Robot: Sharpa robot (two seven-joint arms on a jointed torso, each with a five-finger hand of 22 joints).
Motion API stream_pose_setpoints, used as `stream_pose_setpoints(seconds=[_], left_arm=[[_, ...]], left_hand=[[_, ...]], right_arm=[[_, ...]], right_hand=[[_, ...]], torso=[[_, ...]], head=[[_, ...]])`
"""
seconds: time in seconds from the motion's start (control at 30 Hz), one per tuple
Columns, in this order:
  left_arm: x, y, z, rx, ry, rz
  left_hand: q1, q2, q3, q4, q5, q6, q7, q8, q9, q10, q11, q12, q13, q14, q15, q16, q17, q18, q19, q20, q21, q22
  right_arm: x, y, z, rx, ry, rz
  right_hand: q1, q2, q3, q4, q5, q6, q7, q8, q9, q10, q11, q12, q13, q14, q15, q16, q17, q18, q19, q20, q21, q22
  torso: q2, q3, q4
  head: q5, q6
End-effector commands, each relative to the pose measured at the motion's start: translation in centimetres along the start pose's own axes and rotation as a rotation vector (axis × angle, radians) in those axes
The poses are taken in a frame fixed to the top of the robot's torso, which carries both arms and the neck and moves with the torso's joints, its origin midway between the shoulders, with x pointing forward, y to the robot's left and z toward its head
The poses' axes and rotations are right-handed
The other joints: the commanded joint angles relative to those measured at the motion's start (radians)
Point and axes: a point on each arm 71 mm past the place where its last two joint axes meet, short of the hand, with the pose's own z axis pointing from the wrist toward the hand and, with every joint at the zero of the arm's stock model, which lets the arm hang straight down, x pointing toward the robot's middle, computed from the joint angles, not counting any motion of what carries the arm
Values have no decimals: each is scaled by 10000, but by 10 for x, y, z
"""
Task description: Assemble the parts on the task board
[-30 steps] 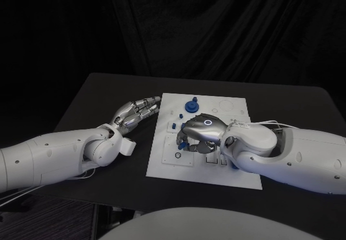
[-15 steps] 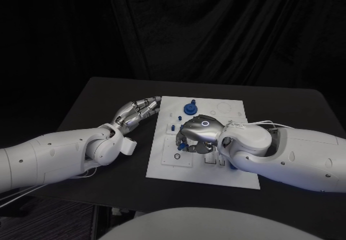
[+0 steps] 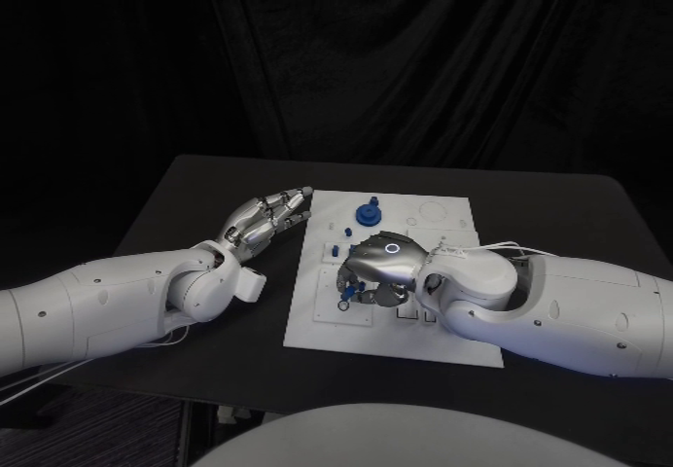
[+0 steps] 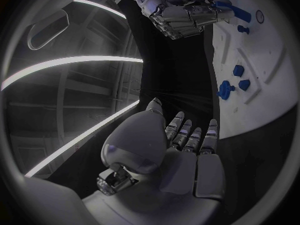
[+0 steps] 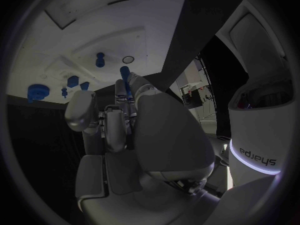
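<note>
Since the earlier head view the right hand (image 3: 376,265) has barely moved over the flat white task board (image 3: 449,216), hanging fingers-down over small blue parts (image 3: 371,210); I judge an insertion under way, needing careful lowering.

Left wrist view: the left hand (image 4: 187,150) hovers open, fingers together, empty.

Right wrist view: a slim blue peg (image 5: 124,75) is pinched at the fingertips; its seat is hidden.

From the head view my right hand (image 3: 376,265) covers the middle of the task board (image 3: 451,216), so I can't see what sits beneath it. In the right wrist view a blue part (image 5: 124,74) pokes out past my fingers (image 5: 81,110); its lower end is hidden, and I can't tell how it's held.
</note>
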Motion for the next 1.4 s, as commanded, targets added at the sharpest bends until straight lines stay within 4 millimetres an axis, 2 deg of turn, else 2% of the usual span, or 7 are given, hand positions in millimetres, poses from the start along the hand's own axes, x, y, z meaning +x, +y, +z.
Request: stream_pose_setpoints(seconds=[0.03,0.2,0.4,0.7,0.77,1.13,1.4], left_arm=[[2,-6,1,770,125,-153],[2,-6,2,741,142,-162],[2,-5,2,713,156,-171],[2,-5,2,689,171,-184],[2,-5,2,687,167,-183],[2,-5,2,665,180,-195],[2,-5,2,644,191,-201]], left_hand=[[-73,33,-67,-13,115,-43,15,-12,-4,-31,27,-6,-11,-54,23,-45,-15,197,-61,-12,70,-17],[156,35,43,-33,414,30,72,19,12,-33,39,6,-9,-58,18,-46,-16,198,-67,-9,90,-19],[260,19,86,-38,504,95,106,36,21,-37,48,6,-10,-62,16,-47,-18,198,-72,-6,97,-25],[454,-28,144,-56,648,54,28,27,15,-72,21,-14,-14,-63,25,-48,-18,197,-76,-1,112,-27],[579,-64,174,-67,727,-35,-79,9,4,-90,20,-22,-16,-64,41,-48,-18,196,-81,6,120,-30],[789,-111,234,-91,903,-173,-256,-8,-8,-110,78,-14,-15,-57,92,-45,-16,191,-87,24,137,-38],[821,-119,244,-93,926,-198,-280,-11,-10,-121,83,-25,-17,-57,103,-45,-16,190,-89,27,138,-42]], right_arm=[[2,1,1,-46,96,213],[5,3,3,-27,128,357],[8,5,6,-77,191,335],[13,3,7,60,482,302],[14,3,7,89,555,259],[15,2,6,114,753,67],[15,3,8,36,793,46]], right_hand=[[59,82,-28,-18,-57,340,-62,161,1028,81,10,-37,-18,247,-78,16,-4,-93,46,12,-10,1422],[68,83,-20,-25,-64,325,-58,143,1030,79,12,-55,-20,244,-77,11,-9,-89,34,11,-39,1414],[75,86,-16,-29,-66,321,-56,136,1032,82,11,-61,-20,242,-77,8,-11,-88,32,11,-42,1414],[89,93,-6,-40,-67,330,-54,130,1039,98,8,-68,-19,231,-78,-16,-44,-79,12,10,-93,1401],[102,93,0,-50,-64,330,-51,123,1043,103,7,-77,-19,225,-78,-25,-55,-74,-1,9,-124,1394],[167,87,31,-109,-6,343,-31,94,1065,136,8,-111,-16,198,-79,-69,-106,-66,-31,7,-174,1382],[183,91,43,-126,11,349,-23,82,1075,147,11,-129,-15,189,-77,-84,-121,-62,-44,6,-197,1377]], torso=[[24,-20,1],[35,-6,2],[10,-19,-9],[14,-20,3],[13,-19,-1],[12,-22,2],[11,-23,-2]], head=[[9,-2],[6,-2],[36,-2],[76,-2],[84,-2],[71,-2],[75,-2]])
